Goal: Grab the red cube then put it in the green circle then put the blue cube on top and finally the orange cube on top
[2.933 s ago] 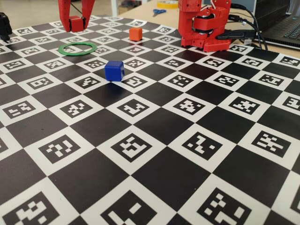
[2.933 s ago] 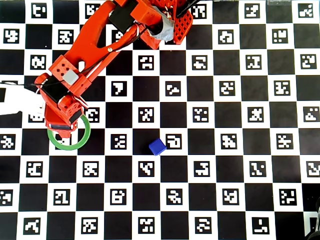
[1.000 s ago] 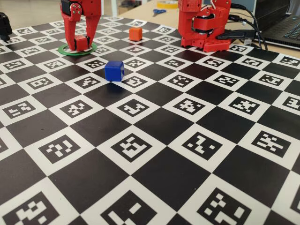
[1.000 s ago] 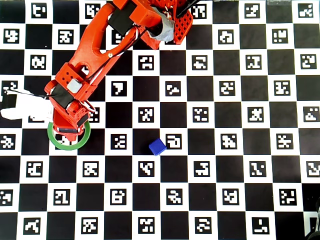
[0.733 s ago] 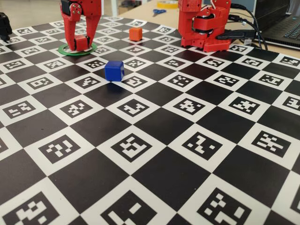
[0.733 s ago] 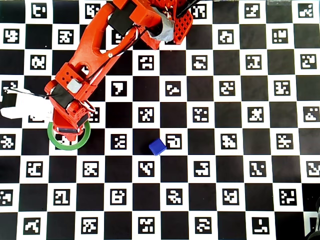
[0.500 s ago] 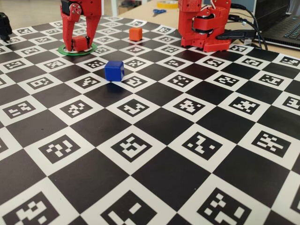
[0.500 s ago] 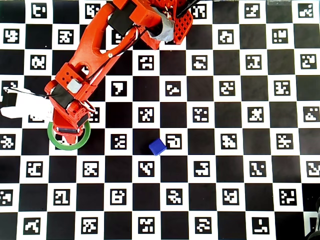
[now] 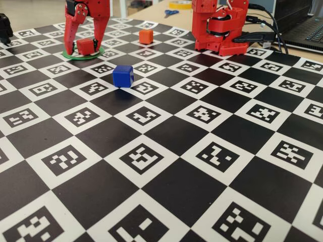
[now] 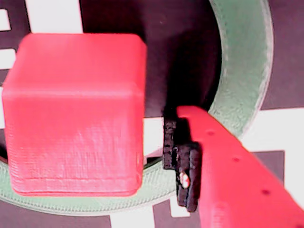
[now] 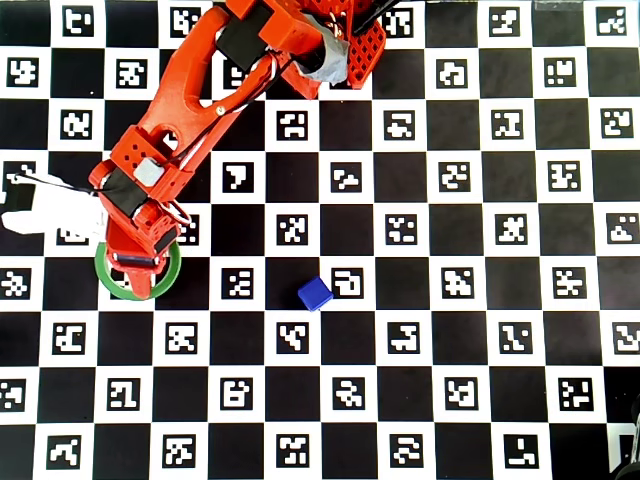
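The red cube (image 9: 85, 46) rests on the board inside the green circle (image 9: 70, 55). My gripper (image 9: 81, 48) stands open around it, one finger on each side with a gap to the cube. In the wrist view the red cube (image 10: 76, 114) fills the left, the green circle (image 10: 244, 71) curves round it, and one red finger (image 10: 237, 180) stands clear on its right. From overhead the gripper (image 11: 136, 262) hides the cube; only part of the green circle (image 11: 112, 286) shows. The blue cube (image 9: 123, 75) (image 11: 314, 293) sits alone nearer mid-board. The orange cube (image 9: 146, 36) lies farther back.
The arm's red base (image 9: 219, 27) stands at the back right, with a laptop (image 9: 305, 27) and cables beside it. Scissors (image 9: 170, 12) lie behind the board. A black object (image 9: 4, 27) sits at the far left edge. A white piece (image 11: 50, 212) lies left of the arm.
The gripper carried the red cube down into the green circle, then opened its jaws and let go. The cube now sits free. The blue and orange cubes have not moved.
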Robot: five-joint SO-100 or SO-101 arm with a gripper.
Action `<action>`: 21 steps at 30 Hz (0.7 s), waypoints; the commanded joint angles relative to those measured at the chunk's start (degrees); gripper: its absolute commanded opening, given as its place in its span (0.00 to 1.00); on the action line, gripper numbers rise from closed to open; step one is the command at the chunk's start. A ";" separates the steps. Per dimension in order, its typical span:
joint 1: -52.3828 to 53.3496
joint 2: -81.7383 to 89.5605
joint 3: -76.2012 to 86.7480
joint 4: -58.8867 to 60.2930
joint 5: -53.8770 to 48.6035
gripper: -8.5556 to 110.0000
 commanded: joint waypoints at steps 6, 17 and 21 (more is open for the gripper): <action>0.09 6.50 -2.90 0.53 2.11 0.43; -0.53 12.13 -6.77 3.43 6.15 0.43; -1.05 15.91 -10.90 7.56 6.77 0.41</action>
